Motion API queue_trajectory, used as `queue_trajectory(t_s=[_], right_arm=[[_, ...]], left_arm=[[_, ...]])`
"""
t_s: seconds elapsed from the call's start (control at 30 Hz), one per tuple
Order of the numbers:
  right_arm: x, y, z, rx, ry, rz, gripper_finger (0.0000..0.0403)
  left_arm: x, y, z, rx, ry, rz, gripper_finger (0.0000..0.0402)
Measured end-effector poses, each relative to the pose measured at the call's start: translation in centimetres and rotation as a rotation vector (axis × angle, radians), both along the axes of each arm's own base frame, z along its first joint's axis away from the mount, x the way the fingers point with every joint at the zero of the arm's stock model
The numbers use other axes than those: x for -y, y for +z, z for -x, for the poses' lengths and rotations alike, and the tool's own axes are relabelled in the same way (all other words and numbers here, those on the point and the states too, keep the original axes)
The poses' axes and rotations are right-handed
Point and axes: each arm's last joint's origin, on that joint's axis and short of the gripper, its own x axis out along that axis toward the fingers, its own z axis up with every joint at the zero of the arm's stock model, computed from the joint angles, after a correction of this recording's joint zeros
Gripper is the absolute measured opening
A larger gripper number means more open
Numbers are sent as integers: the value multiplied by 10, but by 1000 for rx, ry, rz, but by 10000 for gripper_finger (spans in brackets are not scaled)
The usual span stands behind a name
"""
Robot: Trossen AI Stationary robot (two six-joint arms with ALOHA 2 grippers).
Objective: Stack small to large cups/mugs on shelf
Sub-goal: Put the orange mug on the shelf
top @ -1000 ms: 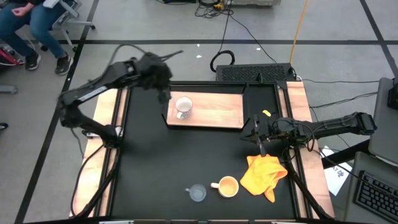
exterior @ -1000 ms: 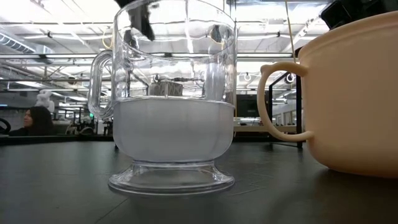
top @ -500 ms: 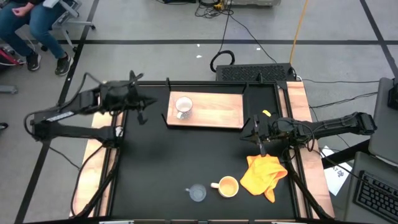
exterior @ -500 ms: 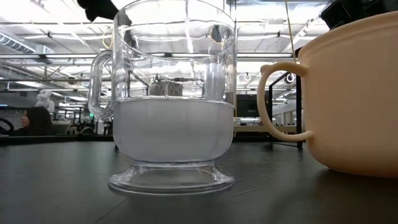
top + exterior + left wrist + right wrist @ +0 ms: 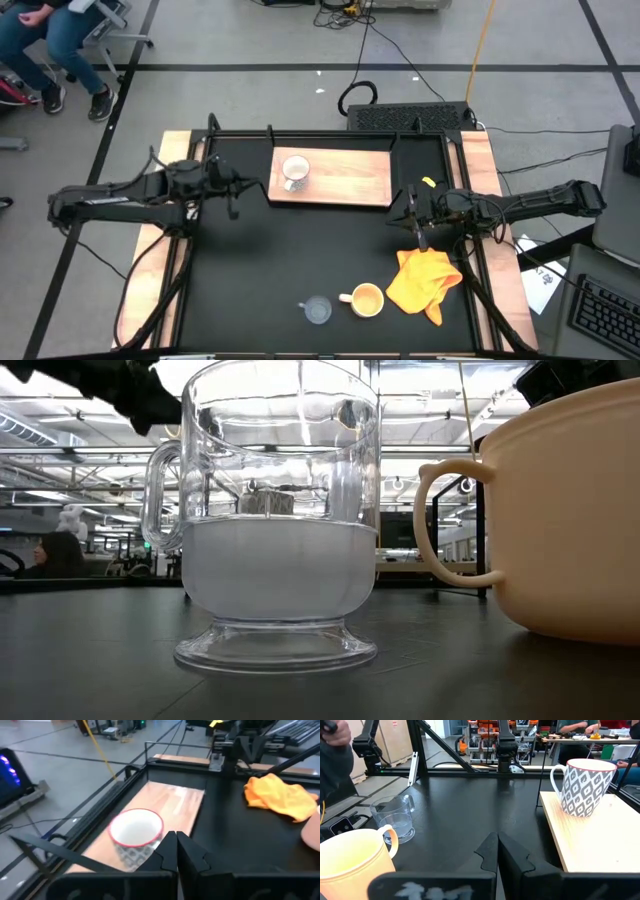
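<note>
A white patterned mug [image 5: 294,172] stands on the shelf [image 5: 345,180]. The glass cup [image 5: 317,311] and yellow mug [image 5: 365,299] sit near the bench's front edge. Left pincer [image 5: 232,192] and right pincer [image 5: 416,222] are both closed, empty. No readable writing.

Right gripper [image 5: 496,851] fingers pressed together, tips meeting over the black tabletop [image 5: 470,805]; white patterned mug [image 5: 582,785] stands upright on the light-wood shelf [image 5: 585,840], handle toward the table's middle; clear glass cup [image 5: 395,817] upright on the tabletop; orange-yellow mug [image 5: 352,862] nearest the camera, just beside the glass cup; people sit in the room behind.
</note>
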Motion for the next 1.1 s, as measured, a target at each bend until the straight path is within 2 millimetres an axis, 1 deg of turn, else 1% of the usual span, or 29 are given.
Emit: queue_trajectory(t_s=[0.23,0.5,0.6,0.8,1.1], right_arm=[[0,0,0,0,0,0,0],[0,0,0,1,1,6,0],[0,0,0,1,1,7,0],[0,0,0,1,2,7,0],[0,0,0,1,2,8,0]], left_arm=[[10,-39,-6,34,-74,11,0],[17,-63,-7,109,-134,-36,0],[18,-68,-6,147,-160,-36,0],[18,-76,-4,165,-179,-52,0],[19,-78,-3,164,-182,-60,0]])
